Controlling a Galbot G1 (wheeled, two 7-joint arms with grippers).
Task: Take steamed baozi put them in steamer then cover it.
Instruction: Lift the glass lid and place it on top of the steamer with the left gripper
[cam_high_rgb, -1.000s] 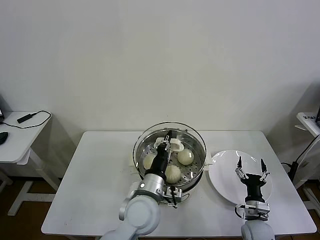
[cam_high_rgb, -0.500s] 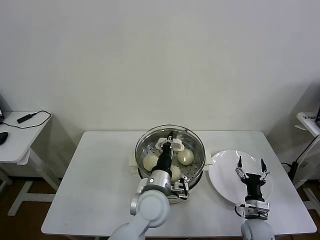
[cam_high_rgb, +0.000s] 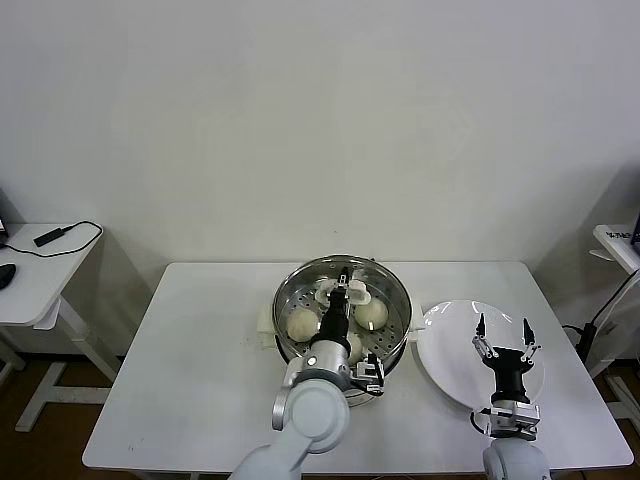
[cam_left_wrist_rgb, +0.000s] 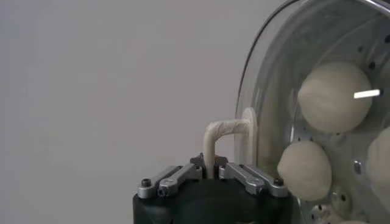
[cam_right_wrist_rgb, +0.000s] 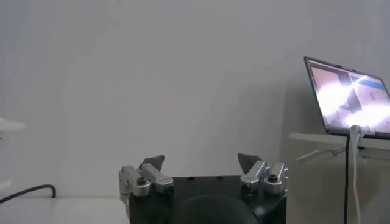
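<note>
The steel steamer (cam_high_rgb: 396, 350) stands mid-table. Three cream baozi show inside it through the glass: one (cam_high_rgb: 302, 323), another (cam_high_rgb: 372, 314) and a third (cam_high_rgb: 349, 346). A fourth is hidden. The clear glass cover (cam_high_rgb: 388, 288) is over the pot, lined up with its rim; I cannot tell if it rests on it. My left gripper (cam_high_rgb: 340, 296) is shut on the cover's white handle (cam_high_rgb: 352, 292). In the left wrist view the gripper (cam_left_wrist_rgb: 209, 170) pinches that handle (cam_left_wrist_rgb: 220, 133), with baozi (cam_left_wrist_rgb: 334, 96) behind the glass. My right gripper (cam_high_rgb: 503, 335) is open and empty above the white plate (cam_high_rgb: 452, 350).
The table's front edge (cam_high_rgb: 180, 462) is close to my body. A small side table with a cable (cam_high_rgb: 45, 255) stands at the far left. In the right wrist view my open gripper (cam_right_wrist_rgb: 201, 163) faces a wall, with a laptop (cam_right_wrist_rgb: 350, 97) on a stand beside it.
My left gripper has carried the cover to the right and down, from tilted above the pot's left side to centred over the rim. The right arm has not moved.
</note>
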